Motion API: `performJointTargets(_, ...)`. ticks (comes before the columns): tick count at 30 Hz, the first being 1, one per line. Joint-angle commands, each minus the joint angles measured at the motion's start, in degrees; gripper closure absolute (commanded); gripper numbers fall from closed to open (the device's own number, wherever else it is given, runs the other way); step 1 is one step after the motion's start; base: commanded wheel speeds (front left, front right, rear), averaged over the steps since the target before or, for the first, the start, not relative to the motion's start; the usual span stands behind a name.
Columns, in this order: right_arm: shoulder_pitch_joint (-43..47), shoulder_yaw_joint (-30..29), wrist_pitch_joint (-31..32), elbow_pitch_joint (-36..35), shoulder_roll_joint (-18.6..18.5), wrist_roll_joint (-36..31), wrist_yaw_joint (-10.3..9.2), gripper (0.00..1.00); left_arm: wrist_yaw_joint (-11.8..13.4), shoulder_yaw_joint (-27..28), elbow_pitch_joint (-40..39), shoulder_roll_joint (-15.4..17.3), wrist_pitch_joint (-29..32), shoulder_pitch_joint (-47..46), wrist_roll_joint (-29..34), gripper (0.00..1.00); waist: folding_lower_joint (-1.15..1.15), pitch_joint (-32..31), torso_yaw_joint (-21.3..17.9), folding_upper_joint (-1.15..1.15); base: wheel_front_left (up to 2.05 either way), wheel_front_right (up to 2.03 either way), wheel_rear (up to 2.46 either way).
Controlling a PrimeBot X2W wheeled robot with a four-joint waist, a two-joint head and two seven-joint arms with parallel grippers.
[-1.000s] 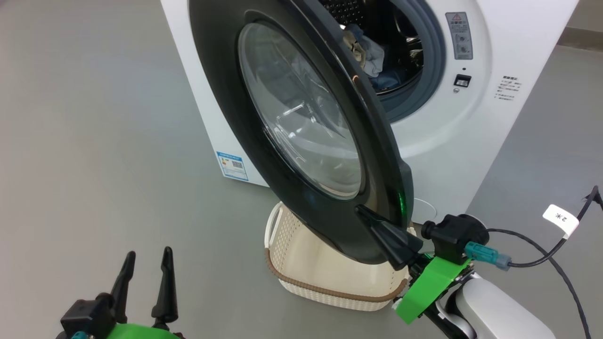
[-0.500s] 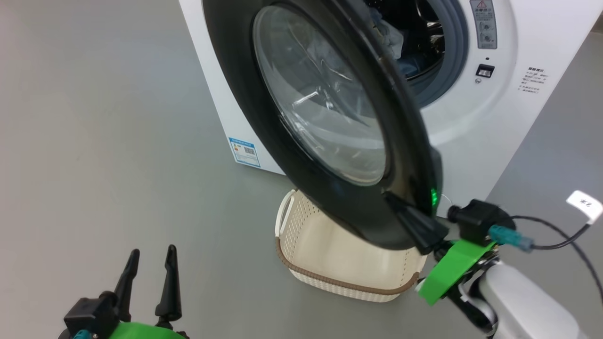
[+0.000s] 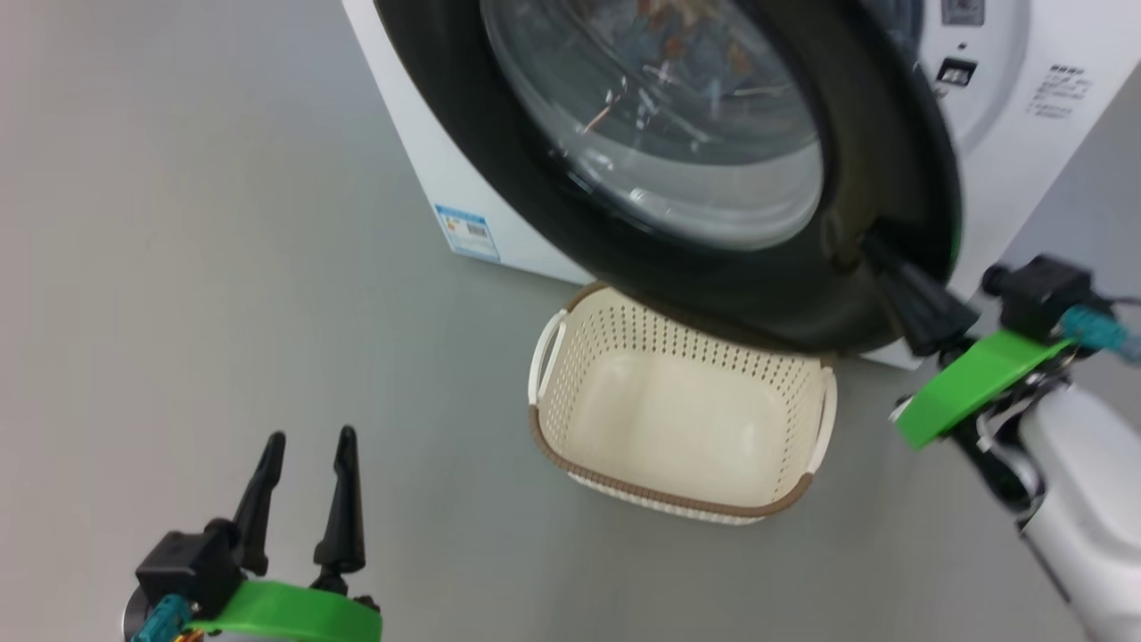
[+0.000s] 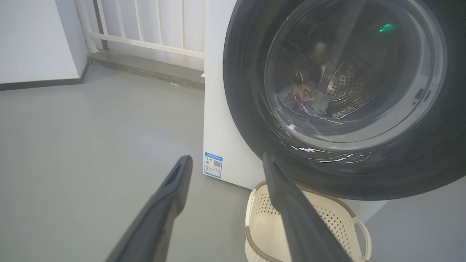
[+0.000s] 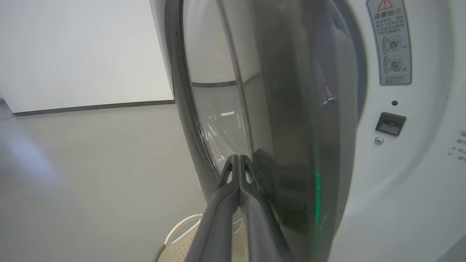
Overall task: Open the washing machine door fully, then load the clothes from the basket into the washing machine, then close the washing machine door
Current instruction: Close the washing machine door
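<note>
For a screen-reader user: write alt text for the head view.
The shut right gripper rests against the lower right rim of the black washing machine door, which stands partly open on the white washing machine. An empty cream basket sits on the grey floor below the door, and the open left gripper hovers at the lower left.

You have a smooth grey floor (image 3: 223,267) under everything. The washing machine (image 3: 432,169) stands on it at the far side, with its blue label (image 3: 466,232) low at the left front corner, just above the floor. The basket (image 3: 677,343) sits upright on the floor just in front of the machine's base, toward the right. Far left, the floor meets a low grey step (image 4: 145,69) below white railings (image 4: 145,22).
</note>
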Motion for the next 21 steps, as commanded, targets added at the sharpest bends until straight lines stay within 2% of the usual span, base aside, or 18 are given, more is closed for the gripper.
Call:
performJointTargets(1, -2.3, 0.1, -0.3, -0.4, -1.8, 0.8, 0.06, 1.00, 0.5, 1.2, -2.1, 0.7, -0.8, -2.6, -0.5, 0.00, 0.00, 3.0, 1.1, 0.00, 0.00, 0.00, 0.00)
performJointTargets(12, -10.4, -2.5, -0.3, 2.1, -8.4, 1.1, 0.06, 1.00, 2.2, -1.2, -4.4, 0.7, -0.8, -4.9, -1.9, 0.00, 0.00, 8.7, 4.4, 0.00, 0.00, 0.00, 0.00)
performJointTargets(21, -14.9, -4.1, -0.3, 5.4, -11.6, 1.6, 0.06, 1.00, 3.0, -2.0, -5.2, 0.7, -0.8, -5.0, -2.8, 0.00, 0.00, 10.6, 5.8, 0.00, 0.00, 0.00, 0.00)
